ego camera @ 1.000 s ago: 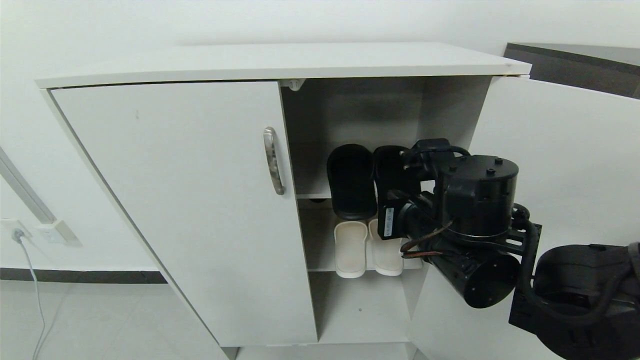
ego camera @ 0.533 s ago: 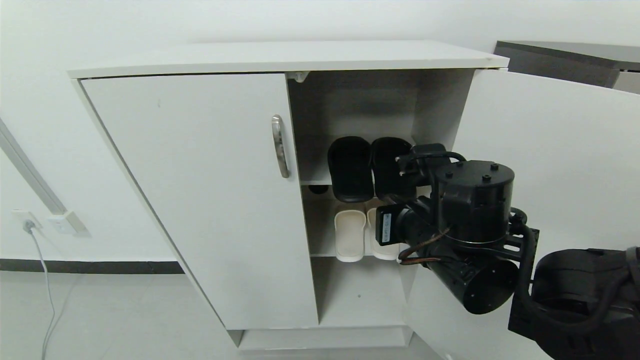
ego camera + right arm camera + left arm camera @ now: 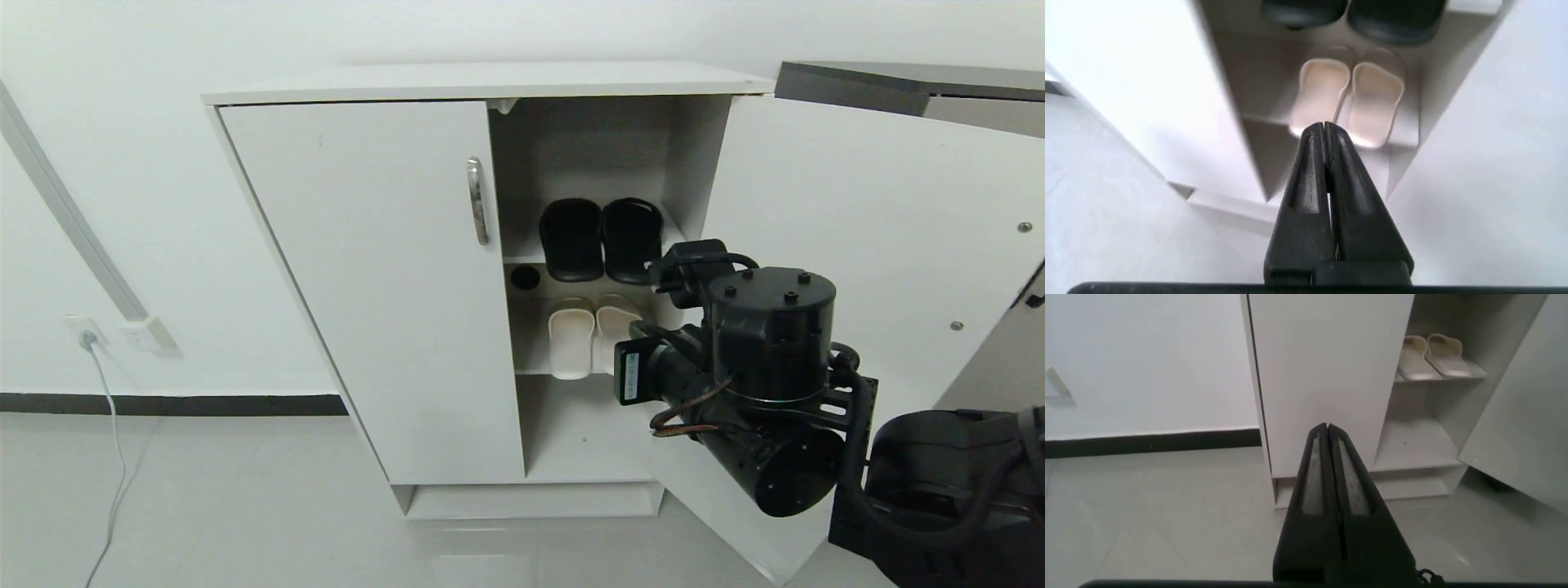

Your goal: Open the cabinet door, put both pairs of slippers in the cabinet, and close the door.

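Slippers of both pairs are already inside the cabinet [image 3: 490, 77]. The black pair [image 3: 600, 238] sits on its upper shelf and the cream pair [image 3: 592, 339] on the shelf just below, each pair lying side by side. By my reading the putting-away is done, and only the closing is left. The open door [image 3: 857, 245] stands swung wide out from the cabinet's side, with nothing touching it. The other half is covered by a shut door [image 3: 384, 286] with a metal handle [image 3: 478, 200].

The black pair looks dark, rounded and slightly glossy. The cream pair is pale and smooth, with a raised rim around each sole. The open door is a flat white panel with small fittings on its inner face.

The right gripper [image 3: 1325, 131] hangs in front of the cabinet's opening, pointed toward the cream pair, its fingers pressed together on nothing. The left gripper [image 3: 1326, 429] sits low before the cabinet's base over the floor [image 3: 1167, 514], its fingers likewise pressed together and empty.
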Robot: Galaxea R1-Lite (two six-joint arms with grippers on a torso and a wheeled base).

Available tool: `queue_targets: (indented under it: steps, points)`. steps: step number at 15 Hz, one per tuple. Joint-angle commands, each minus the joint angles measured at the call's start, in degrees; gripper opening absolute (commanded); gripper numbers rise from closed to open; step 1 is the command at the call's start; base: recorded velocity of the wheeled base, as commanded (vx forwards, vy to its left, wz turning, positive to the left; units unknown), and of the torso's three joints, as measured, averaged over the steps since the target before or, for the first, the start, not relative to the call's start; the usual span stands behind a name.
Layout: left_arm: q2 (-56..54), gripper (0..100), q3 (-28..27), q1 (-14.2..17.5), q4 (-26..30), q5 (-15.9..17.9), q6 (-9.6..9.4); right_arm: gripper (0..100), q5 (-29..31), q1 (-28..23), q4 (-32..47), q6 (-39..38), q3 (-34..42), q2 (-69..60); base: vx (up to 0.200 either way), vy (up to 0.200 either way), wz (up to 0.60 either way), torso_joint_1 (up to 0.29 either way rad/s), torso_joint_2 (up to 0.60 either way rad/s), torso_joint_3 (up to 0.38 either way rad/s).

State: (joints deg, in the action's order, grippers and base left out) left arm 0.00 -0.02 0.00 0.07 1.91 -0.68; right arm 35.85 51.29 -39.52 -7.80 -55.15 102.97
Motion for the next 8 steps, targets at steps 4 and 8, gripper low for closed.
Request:
queue_targets:
  steps: [4,8]
  points:
    - [0.09,0,-0.06,0.0,0.01,0.02,-0.02,0,-0.7,-0.13,-0.64,0.16,1.8,0.65,-0.2,0.0,0.0,0.008,0.0,0.001]
    - [0.09,0,0.02,0.0,0.01,0.02,-0.02,0,-1.66,-0.4,-1.08,1.12,2.24,1.53,-0.1,0.0,0.0,0.001,0.0,0.001]
